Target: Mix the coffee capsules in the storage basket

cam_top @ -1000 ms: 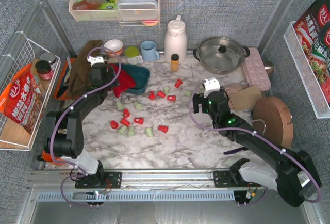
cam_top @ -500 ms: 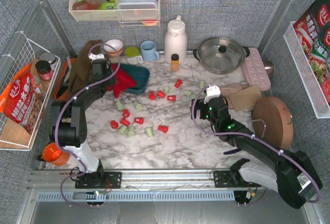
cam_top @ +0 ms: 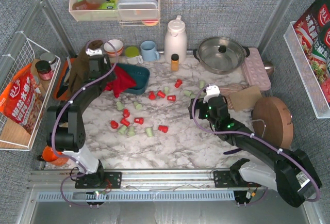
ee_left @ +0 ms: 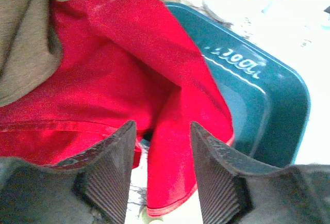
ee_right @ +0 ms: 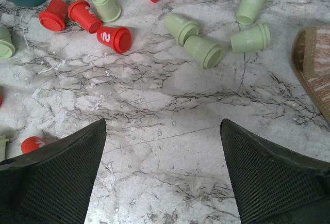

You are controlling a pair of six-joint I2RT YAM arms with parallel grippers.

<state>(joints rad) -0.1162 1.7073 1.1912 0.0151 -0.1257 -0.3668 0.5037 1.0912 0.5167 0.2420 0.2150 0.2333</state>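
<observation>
Red and mint-green coffee capsules (cam_top: 139,120) lie scattered on the marble table, none seen in the dark teal storage basket (cam_top: 140,73). A red cloth (cam_top: 119,83) lies in the basket and hangs over its near-left wall. My left gripper (cam_top: 104,77) is open just short of that cloth; in the left wrist view (ee_left: 162,127) a fold of the red cloth (ee_left: 124,69) hangs between and beyond the fingers, beside the basket (ee_left: 268,105). My right gripper (cam_top: 200,105) is open and empty over bare table (ee_right: 162,126), with red capsules (ee_right: 114,37) and green ones (ee_right: 205,51) ahead.
A brown cloth (cam_top: 82,69) lies left of the basket. A bowl (cam_top: 113,46), blue mug (cam_top: 150,50), white thermos (cam_top: 175,39), small orange-brown bottle (cam_top: 175,62) and pot (cam_top: 221,53) line the back. A woven mat (ee_right: 314,69) and round wooden board (cam_top: 272,121) are at the right.
My left gripper has moved only slightly, still close to the basket. My right gripper shifted slightly nearer a second ago, then stayed still. The capsules have not moved.
</observation>
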